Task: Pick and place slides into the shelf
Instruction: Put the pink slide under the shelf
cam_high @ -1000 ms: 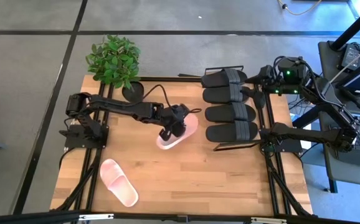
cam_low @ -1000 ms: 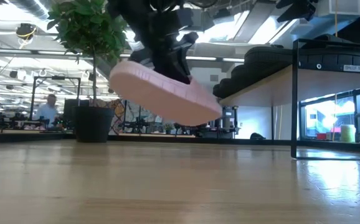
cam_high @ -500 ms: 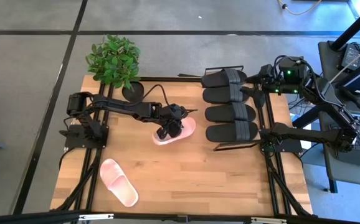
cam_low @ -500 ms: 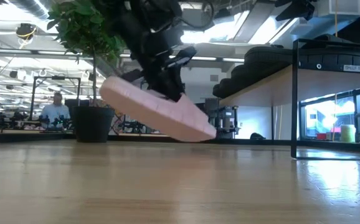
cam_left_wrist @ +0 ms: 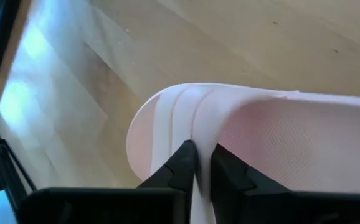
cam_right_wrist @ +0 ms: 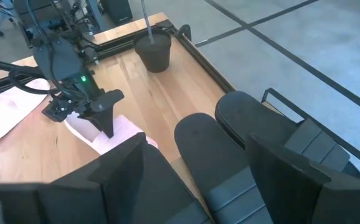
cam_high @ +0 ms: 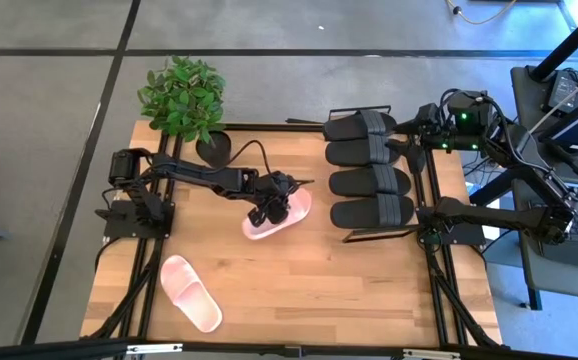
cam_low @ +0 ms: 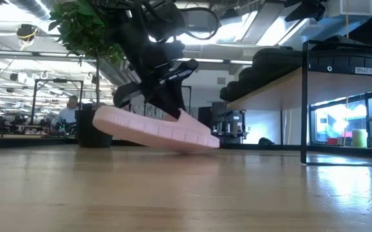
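The left end effector [cam_high: 269, 208] pinches the strap of a pale pink slide sandal [cam_high: 281, 218] at centre frame, toe touching the wooden worktop [cam_high: 349, 290] (heel tilted up). Four matte black slides [cam_high: 369, 170] sit on the light wooden shelf [cam_high: 421, 190], right of centre. The right end effector [cam_high: 401, 135], open, waits at upper right.

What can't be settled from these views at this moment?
- Whether the pink slide in the left hand rests fully on the table: low view shows it tilted, with the contact line unclear.
- The shelf underside: high view is blocked by the black slides on top.
- The right hand: its fingers fill the wrist view's foreground, hiding what lies below them.
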`<state>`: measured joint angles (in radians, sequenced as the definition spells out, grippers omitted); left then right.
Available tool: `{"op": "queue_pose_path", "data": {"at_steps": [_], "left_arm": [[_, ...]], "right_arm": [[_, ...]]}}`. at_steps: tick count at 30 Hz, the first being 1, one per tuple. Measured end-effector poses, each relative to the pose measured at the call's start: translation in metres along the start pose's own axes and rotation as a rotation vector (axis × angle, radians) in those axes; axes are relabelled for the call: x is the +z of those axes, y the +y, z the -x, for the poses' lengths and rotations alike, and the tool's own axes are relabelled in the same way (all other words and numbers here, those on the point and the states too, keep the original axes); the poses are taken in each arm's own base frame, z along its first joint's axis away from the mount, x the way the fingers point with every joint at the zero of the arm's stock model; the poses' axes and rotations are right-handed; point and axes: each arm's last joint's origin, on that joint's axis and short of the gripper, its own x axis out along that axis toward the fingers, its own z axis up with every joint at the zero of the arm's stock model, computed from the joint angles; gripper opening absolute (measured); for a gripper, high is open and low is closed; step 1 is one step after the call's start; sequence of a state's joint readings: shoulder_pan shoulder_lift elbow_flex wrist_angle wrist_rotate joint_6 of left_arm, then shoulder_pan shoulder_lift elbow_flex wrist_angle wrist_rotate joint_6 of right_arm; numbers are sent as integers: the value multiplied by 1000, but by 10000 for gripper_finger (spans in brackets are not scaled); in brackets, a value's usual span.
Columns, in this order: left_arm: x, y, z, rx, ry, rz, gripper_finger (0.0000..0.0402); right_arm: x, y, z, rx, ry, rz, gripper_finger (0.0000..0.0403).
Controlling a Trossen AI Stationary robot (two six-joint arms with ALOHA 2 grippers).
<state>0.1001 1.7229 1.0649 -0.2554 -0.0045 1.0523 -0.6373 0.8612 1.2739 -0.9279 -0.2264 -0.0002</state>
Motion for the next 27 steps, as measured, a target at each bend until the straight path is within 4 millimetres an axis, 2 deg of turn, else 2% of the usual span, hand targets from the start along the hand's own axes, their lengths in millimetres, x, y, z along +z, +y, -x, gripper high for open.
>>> {"op": "queue_pose_path", "data": {"at_steps": [5,16,23,27], "left_arm": [[2,0,0,14,-8,-1,55],[4,-1,0,15,-4,20,75],[8,-3,0,12,-11,14,134],[12,-3,4,57,24,128,155]], "right_arm": [[0,0,0,0,0,0,275],[0,0,0,0,3,1,275],[0,0,0,0,3,4,275],[-1,0,0,1,6,4,275]]}}
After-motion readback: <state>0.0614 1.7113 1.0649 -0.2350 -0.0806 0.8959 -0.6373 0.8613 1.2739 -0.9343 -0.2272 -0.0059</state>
